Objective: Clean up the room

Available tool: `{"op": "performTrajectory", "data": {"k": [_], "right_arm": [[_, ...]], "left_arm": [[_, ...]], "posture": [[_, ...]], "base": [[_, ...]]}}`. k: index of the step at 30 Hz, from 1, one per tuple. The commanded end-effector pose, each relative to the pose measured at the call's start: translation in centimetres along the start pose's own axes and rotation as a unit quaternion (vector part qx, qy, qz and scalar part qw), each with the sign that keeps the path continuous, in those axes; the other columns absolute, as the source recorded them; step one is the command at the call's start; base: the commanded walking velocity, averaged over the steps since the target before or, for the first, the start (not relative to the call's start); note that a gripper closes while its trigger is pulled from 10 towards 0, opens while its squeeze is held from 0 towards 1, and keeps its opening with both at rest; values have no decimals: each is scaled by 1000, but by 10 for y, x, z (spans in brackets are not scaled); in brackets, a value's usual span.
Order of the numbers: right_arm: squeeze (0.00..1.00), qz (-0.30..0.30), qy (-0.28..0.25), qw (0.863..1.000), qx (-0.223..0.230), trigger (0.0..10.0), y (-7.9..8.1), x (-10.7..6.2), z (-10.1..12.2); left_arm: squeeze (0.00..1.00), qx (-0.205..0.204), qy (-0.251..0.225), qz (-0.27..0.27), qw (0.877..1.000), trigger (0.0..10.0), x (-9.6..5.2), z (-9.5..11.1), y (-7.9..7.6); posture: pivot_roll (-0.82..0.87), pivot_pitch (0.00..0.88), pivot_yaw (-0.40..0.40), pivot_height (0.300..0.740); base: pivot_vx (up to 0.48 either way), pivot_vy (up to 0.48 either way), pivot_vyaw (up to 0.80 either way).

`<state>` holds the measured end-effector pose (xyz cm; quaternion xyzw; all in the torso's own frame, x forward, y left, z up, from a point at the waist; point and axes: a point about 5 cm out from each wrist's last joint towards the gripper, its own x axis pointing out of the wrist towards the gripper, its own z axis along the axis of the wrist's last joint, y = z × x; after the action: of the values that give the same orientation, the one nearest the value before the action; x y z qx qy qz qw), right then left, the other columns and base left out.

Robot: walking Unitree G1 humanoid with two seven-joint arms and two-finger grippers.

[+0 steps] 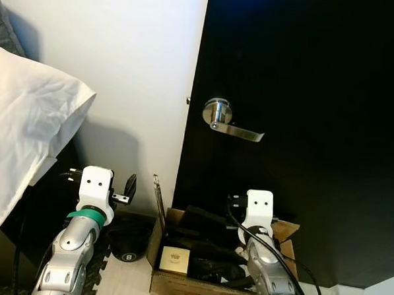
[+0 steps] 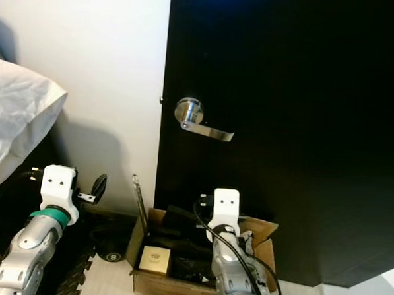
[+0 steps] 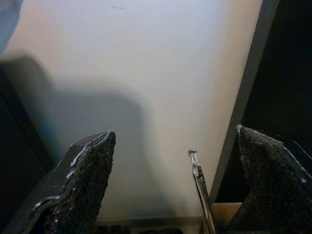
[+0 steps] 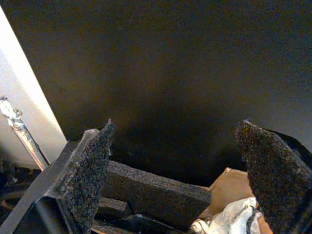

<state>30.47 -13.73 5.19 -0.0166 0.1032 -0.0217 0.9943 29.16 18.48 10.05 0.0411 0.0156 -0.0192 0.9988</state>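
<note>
An open cardboard box [image 1: 168, 284] sits on the floor against the black door [image 1: 306, 74]. It holds black foam pieces [image 4: 156, 187], a small cream box [image 1: 174, 258] and crumpled white plastic [image 4: 229, 219]. A black ball marked 8 [image 1: 129, 253] lies on the floor left of the box. My left gripper [image 3: 175, 134] is raised and open, facing the white wall [image 1: 142, 59] above the ball. My right gripper [image 4: 175, 124] is also open, held over the box and facing the door. Neither holds anything.
A silver lever handle [image 1: 228, 121] sits on the door above the box. A thin silvery rod [image 1: 159, 197] sticks up out of the box at its left end. White bedding [image 1: 26, 125] overhangs dark furniture at the left. A black studded mat [image 1: 97, 268] lies by the ball.
</note>
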Motion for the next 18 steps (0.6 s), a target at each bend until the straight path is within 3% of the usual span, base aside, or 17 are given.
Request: {"op": "performTrajectory", "data": {"k": [1,18], "right_arm": [[0,-6,7,1000,-2,10000,-4,-2,-4],[0,-8,13,1000,2,10000,-5,-1,-7]], "left_arm": [[0,-1,10,-5,1000,10000,-2,-3,-2],[0,1,15,-8,1000,10000,-2,-5,-3]], "posture": [[119,0,-37,740],[118,0,-34,740]], "base": [[-259,0,0],[-257,0,0]]}}
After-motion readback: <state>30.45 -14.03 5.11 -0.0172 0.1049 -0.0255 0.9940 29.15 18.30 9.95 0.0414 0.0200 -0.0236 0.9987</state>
